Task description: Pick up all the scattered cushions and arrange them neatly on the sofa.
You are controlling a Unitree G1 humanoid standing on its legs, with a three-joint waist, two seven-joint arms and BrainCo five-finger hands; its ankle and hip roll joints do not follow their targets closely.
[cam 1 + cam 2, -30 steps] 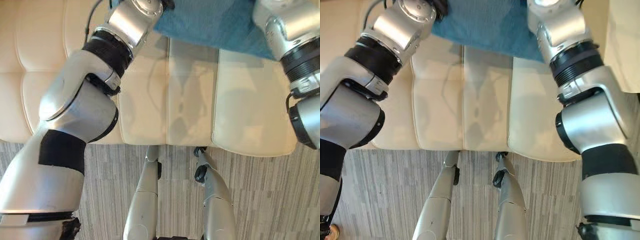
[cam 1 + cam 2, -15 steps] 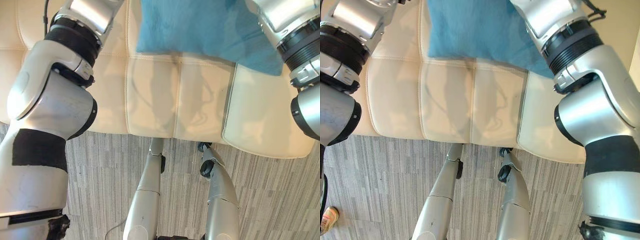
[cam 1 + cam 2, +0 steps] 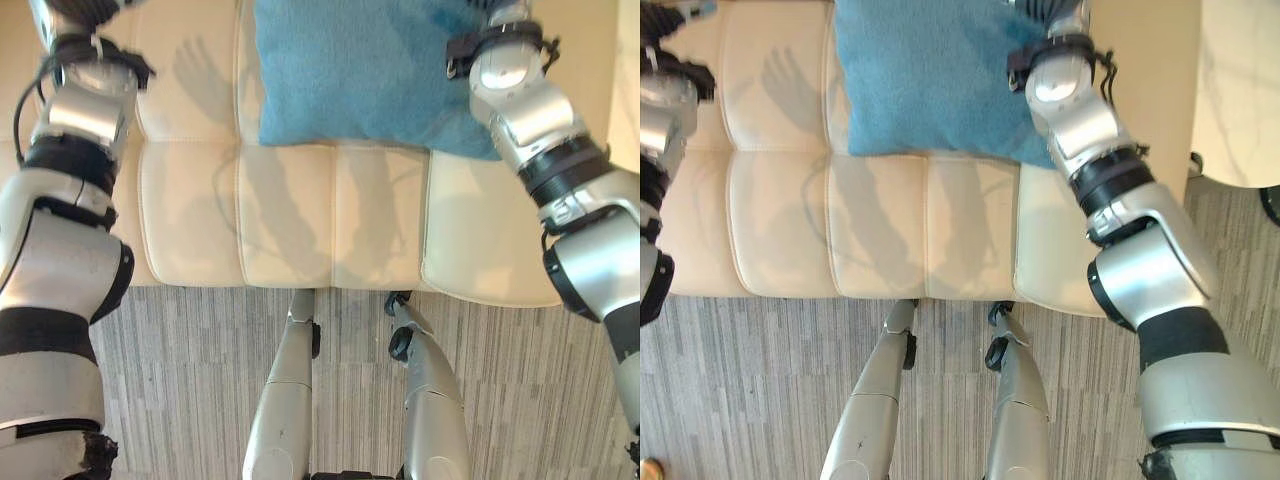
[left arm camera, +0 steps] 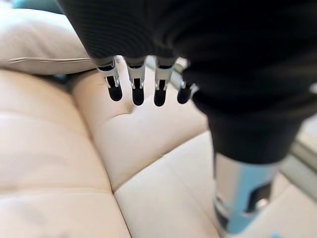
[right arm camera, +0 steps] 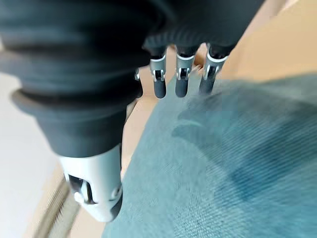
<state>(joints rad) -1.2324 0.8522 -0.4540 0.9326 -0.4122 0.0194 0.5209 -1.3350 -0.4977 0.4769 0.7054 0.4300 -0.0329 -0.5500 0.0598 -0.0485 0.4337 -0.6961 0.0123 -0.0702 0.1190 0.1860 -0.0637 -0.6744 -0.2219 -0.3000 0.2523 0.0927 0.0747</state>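
right hand (image 5: 179,84) — fingers straight, over blue cushion (image 5: 237,168)

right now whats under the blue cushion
The blue cushion lies on the cream sofa seat, overlapping its stitched panels. Whatever else sits beneath it is covered.

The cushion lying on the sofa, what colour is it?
The cushion is plain blue, against the cream sofa; it shows best in the left eye view.
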